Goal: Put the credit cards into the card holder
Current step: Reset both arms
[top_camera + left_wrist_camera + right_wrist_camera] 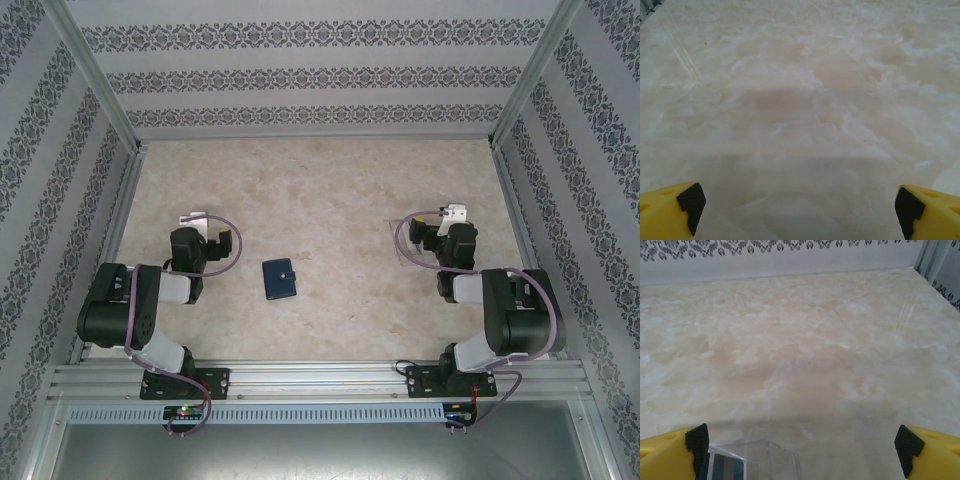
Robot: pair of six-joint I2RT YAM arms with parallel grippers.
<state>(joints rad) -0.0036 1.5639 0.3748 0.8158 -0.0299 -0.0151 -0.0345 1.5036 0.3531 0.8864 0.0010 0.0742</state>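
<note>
First step, I judge: both grippers gape, empty. The holder [280, 279] lies shut, right of the left gripper [800, 215]. A clear piece [752, 460] lies on the table beneath the right gripper [800, 455]. Next: unsnap the holder.

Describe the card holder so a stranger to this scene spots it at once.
Look at the marbled beige table. Between the two arms, nearer the left arm, the card holder lies flat. It is the small dark navy rectangle with a snap tab on its right edge, unlike the clear plastic piece at the right gripper.
</note>
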